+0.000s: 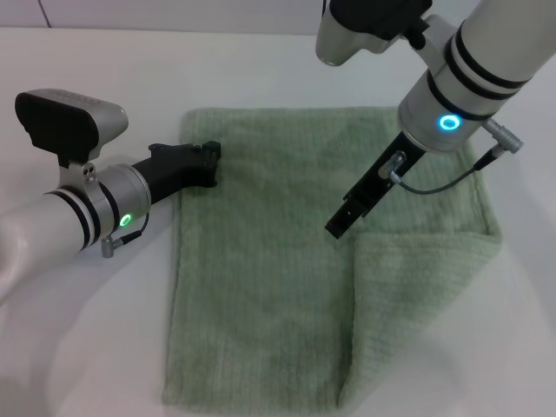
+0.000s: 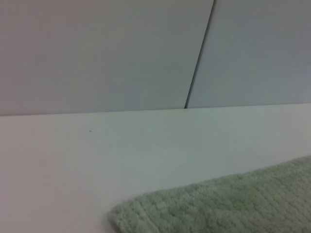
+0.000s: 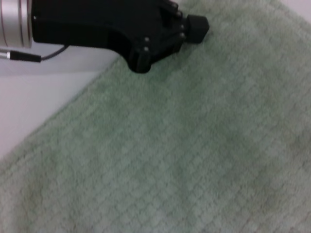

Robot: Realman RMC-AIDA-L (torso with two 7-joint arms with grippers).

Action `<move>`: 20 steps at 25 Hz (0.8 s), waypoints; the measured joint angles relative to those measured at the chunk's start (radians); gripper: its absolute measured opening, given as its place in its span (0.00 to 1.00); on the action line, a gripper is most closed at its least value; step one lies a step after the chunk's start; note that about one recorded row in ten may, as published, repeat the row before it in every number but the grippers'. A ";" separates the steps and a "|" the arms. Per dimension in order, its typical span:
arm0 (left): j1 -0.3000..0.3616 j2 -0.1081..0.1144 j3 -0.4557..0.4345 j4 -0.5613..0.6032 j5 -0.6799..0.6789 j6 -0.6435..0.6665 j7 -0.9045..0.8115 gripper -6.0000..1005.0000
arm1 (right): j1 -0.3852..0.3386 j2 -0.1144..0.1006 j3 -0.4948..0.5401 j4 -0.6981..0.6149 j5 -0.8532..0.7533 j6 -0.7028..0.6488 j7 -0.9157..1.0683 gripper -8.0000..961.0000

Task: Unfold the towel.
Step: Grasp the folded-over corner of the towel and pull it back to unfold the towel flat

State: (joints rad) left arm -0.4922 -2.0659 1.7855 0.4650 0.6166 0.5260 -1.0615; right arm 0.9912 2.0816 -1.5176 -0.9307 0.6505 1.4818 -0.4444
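Note:
The pale green towel point(image 1: 261, 261) lies flat on the white table point(image 1: 87, 347). Its right part is folded over into a doubled flap point(image 1: 426, 295) at the near right. My left gripper point(image 1: 211, 152) is shut and low at the towel's far left edge, with its tips on the cloth; it also shows in the right wrist view point(image 3: 194, 26). No cloth shows between its jaws. My right gripper point(image 1: 337, 228) hangs over the towel's middle, just above the flap's inner far corner. The left wrist view shows only a towel corner point(image 2: 218, 208).
A white wall with a dark vertical seam point(image 2: 199, 53) stands behind the table. Bare table surface surrounds the towel on the left and far sides point(image 1: 130, 61).

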 joint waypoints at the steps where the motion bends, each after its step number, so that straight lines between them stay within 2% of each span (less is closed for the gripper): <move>1: 0.000 0.000 0.000 0.000 0.000 0.000 0.000 0.00 | 0.000 0.000 -0.001 0.004 0.000 0.002 0.000 0.80; 20: 0.004 0.000 0.012 0.001 0.000 0.000 -0.002 0.00 | 0.009 0.003 -0.029 0.070 0.000 0.001 -0.013 0.80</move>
State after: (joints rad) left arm -0.4886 -2.0661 1.7978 0.4664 0.6166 0.5260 -1.0636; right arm 1.0001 2.0847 -1.5462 -0.8608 0.6505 1.4830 -0.4570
